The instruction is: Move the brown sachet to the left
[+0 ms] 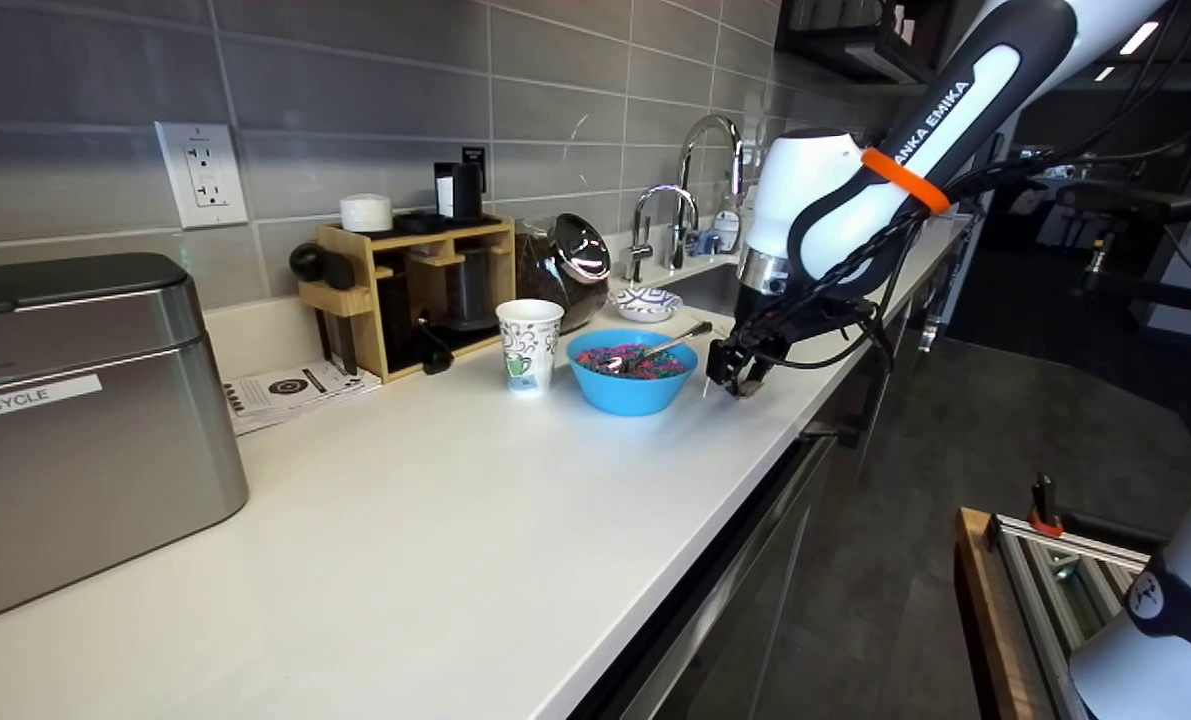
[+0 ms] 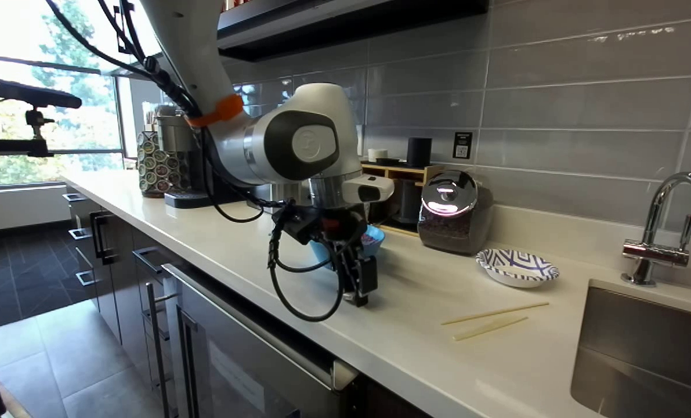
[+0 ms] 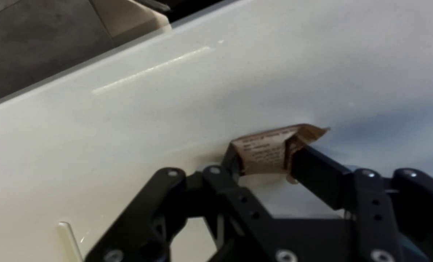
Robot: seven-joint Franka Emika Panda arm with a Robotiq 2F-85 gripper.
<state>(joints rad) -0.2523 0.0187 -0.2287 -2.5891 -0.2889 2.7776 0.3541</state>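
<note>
Your gripper is partly closed, its fingers spaced by the bent width of the brown sachet they hold pinched between them. You have the sachet low at the white counter, near the blue bowl in an exterior view; whether sachet and counter touch, you cannot tell.

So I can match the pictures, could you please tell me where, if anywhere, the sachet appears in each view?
In an exterior view: the sachet is right of centre, just right of the bowl.
In an exterior view: I can't make it out at the end effector, below centre.
Wrist view: right of centre, between the fingers.
Shared landmark: the counter, in all three.
</note>
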